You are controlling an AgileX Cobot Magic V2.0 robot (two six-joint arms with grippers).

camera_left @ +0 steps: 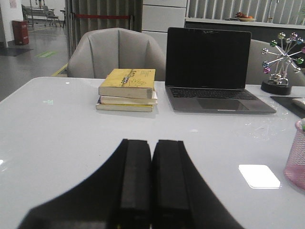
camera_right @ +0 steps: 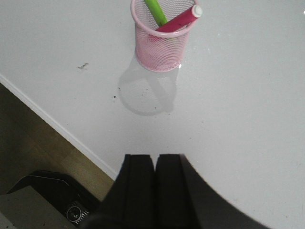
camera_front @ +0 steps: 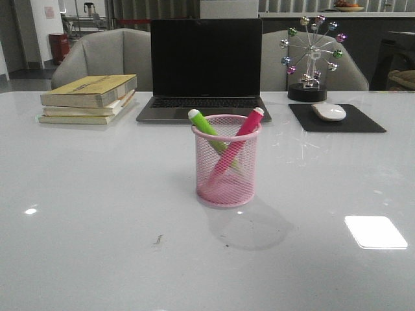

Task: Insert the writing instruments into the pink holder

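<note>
The pink holder (camera_front: 226, 170) stands upright in the middle of the white table. Both marker pens lean crossed inside it: the lime green marker (camera_front: 206, 124) tips to the left, the magenta marker (camera_front: 245, 126) to the right, pale ends up. In the right wrist view the pink holder (camera_right: 159, 45) holds the green marker (camera_right: 156, 11) and the magenta marker (camera_right: 178, 20). Well back from it, near the table's front edge, my right gripper (camera_right: 154, 157) is shut and empty. My left gripper (camera_left: 152, 142) is shut and empty above bare table, with the pink holder's side (camera_left: 296, 155) far to its right. Neither gripper shows in the front view.
A stack of books (camera_front: 89, 98) lies at the back left, a dark laptop (camera_front: 205, 70) at the back middle. A toy ferris wheel (camera_front: 313, 57) and a mouse (camera_front: 329, 111) on a black pad (camera_front: 337, 118) sit at the back right. The table's front edge (camera_right: 57, 126) borders the floor.
</note>
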